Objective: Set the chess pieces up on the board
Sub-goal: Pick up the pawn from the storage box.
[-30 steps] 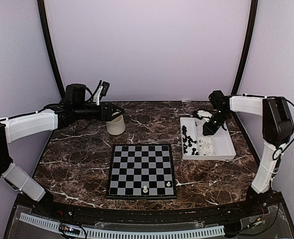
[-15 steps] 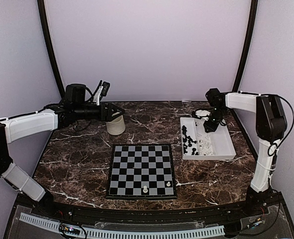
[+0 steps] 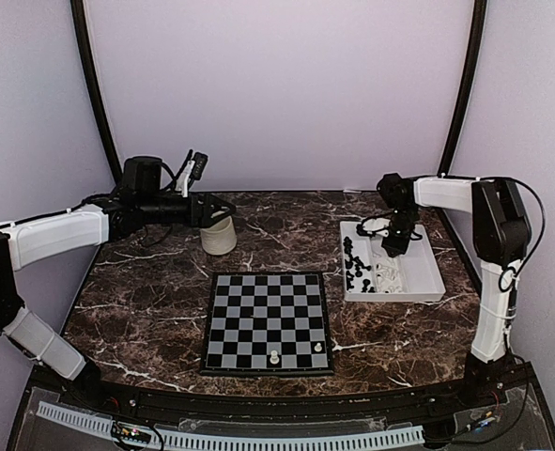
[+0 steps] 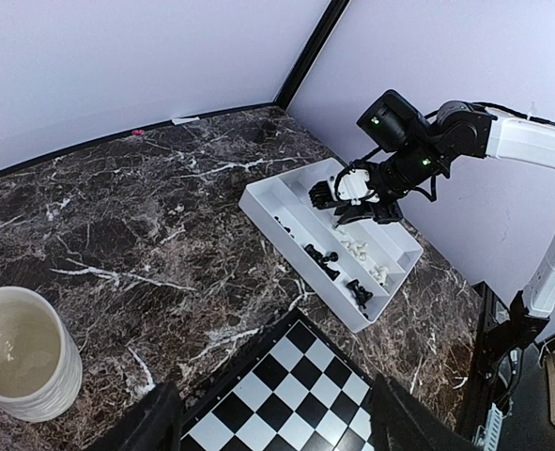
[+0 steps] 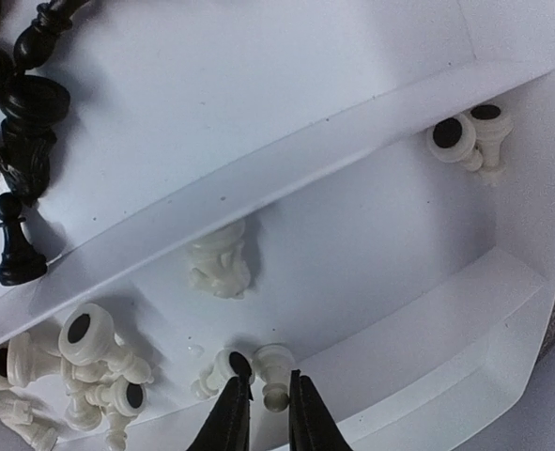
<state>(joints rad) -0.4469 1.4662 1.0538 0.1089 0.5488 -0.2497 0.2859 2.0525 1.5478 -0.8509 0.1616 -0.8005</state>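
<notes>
A dark brown marble-patterned table (image 3: 146, 301), veined in white, is being enclosed by pale lilac walls (image 3: 277, 94) and two black curved poles (image 3: 94, 94). The chessboard (image 3: 268, 322) is lying near the table's front edge, and two white chess pieces (image 3: 275, 357) are standing on its nearest rows. Black chess pieces (image 3: 355, 261) and further white ones are being kept in a white compartmented tray (image 3: 425, 268) to the right. The right gripper (image 5: 269, 412) is being held inside the tray, a white piece (image 5: 275, 371) between its closing fingers. The left gripper (image 3: 223, 209) is being held near a cream cup (image 3: 219, 237) at the left rear, fingers spread.
</notes>
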